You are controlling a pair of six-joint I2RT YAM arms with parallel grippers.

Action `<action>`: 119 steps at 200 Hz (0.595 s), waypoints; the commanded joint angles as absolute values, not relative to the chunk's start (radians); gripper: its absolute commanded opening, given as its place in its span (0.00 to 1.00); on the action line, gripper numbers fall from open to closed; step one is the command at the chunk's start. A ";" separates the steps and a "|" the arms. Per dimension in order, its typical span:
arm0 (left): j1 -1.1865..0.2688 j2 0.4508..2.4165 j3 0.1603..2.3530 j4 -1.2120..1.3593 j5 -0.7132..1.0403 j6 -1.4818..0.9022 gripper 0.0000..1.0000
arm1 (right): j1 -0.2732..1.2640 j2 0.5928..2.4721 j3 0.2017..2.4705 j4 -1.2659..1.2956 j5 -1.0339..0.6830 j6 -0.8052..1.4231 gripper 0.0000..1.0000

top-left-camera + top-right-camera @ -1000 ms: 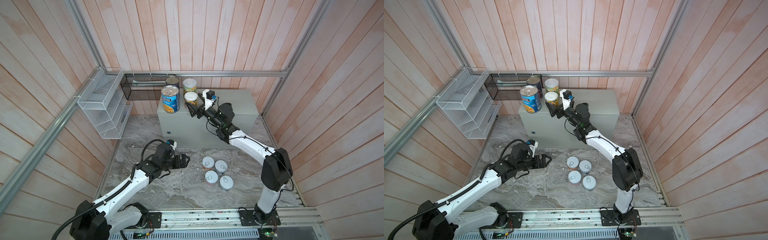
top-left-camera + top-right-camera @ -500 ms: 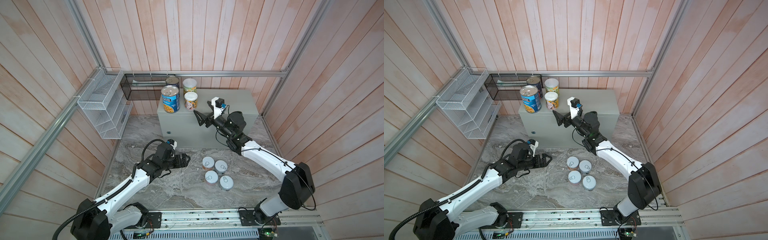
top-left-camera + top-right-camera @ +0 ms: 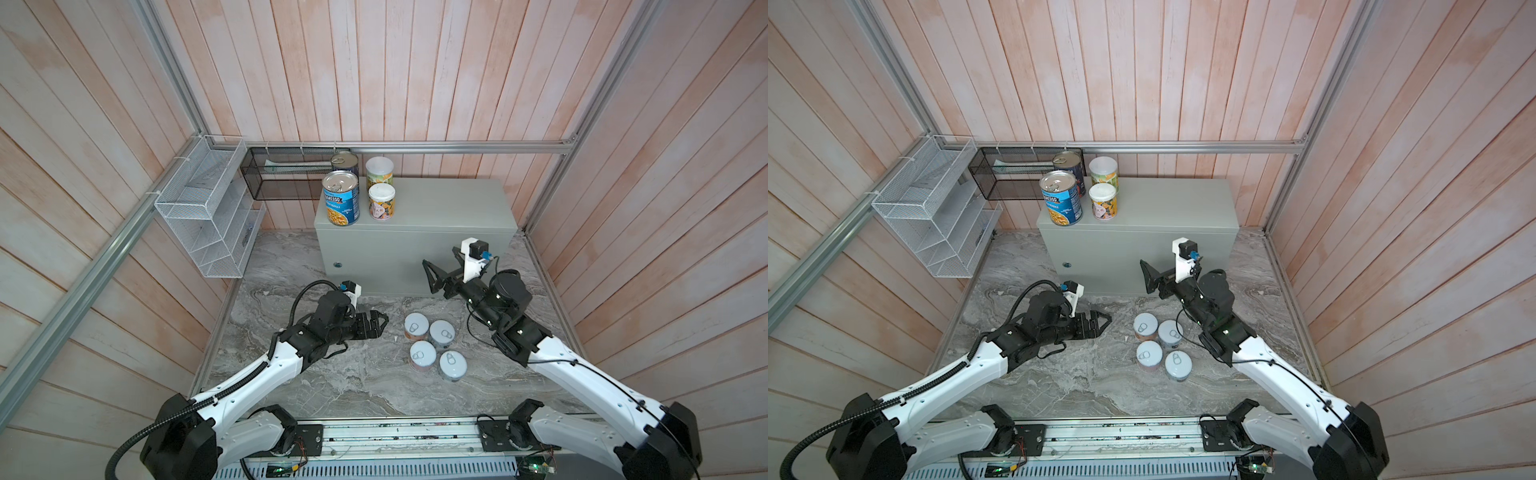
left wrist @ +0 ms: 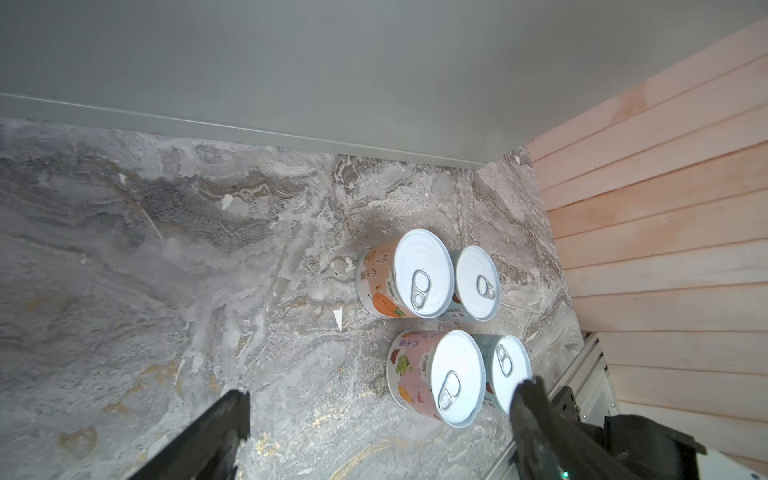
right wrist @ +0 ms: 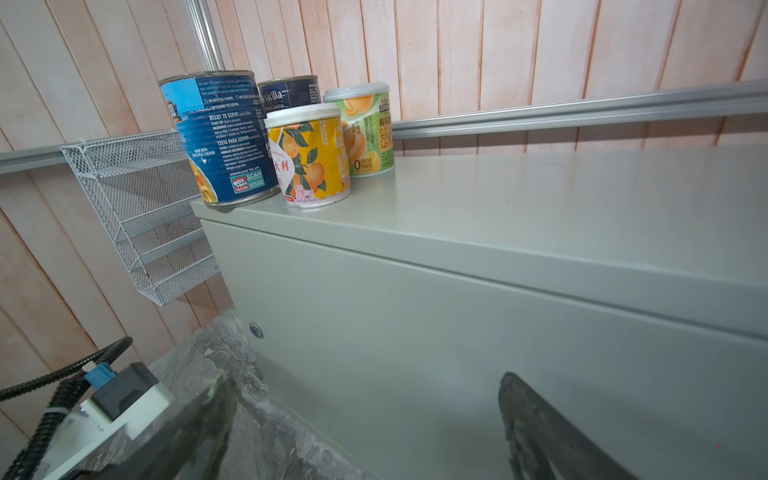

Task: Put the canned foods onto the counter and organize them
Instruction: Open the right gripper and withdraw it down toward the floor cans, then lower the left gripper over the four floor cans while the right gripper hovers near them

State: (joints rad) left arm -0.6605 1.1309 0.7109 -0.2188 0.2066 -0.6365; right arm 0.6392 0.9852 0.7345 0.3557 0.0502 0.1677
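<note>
Grey-green metal counter (image 3: 449, 203), flat-topped, with a small round lock (image 3: 338, 264) low on its front. Crowded upright at the left end of that top, as in both top views: a tall blue Progresso can (image 3: 340, 199) with a bare metal pull-tab lid, right at the counter's front edge; just behind it, a dark blue metal-topped can (image 3: 345, 163); just beside the Progresso, a white-lidded can printed with oranges on yellow (image 3: 381, 202); behind that one, a white-lidded can with a green label (image 3: 379, 173). Down on the grey marble floor (image 3: 332, 386) before the counter's front, apart from its face: four short tins with white pull-tab lids, upright, packed two by two, touching or nearly so. Nearest the counter, a peach tin (image 3: 416, 325) and a pale tin (image 3: 442, 332); farther from it, a pink tin (image 3: 422, 354) and a second pale tin (image 3: 453, 364). Left gripper (image 3: 382, 325) low over the marble in front of the counter, near the lock side, jaws spread fully wide, nothing between them, aimed at the short tins yet apart from them. Right gripper (image 3: 438, 257) raised before the counter's front face, jaws likewise gaping, empty, clear of every can.
</note>
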 commanded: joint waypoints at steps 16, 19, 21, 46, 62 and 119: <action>-0.770 1.105 0.695 -0.158 0.124 -0.627 1.00 | 0.637 0.776 0.580 0.149 0.131 0.273 0.98; -0.778 1.102 0.694 -0.157 0.117 -0.625 1.00 | 0.637 0.758 0.566 0.137 0.137 0.280 0.98; -0.785 1.101 0.693 -0.155 0.114 -0.622 1.00 | 0.636 0.747 0.557 0.127 0.145 0.287 0.98; -0.860 1.092 0.663 -0.111 0.068 -0.615 1.00 | 0.635 0.602 0.462 0.035 0.196 0.361 0.98; -0.877 1.107 0.634 -0.055 0.090 -0.617 1.00 | 0.631 0.524 0.415 -0.001 0.210 0.406 0.98; -0.987 1.263 0.683 -0.007 0.060 -0.543 1.00 | 0.629 0.445 0.325 -0.020 0.211 0.498 0.98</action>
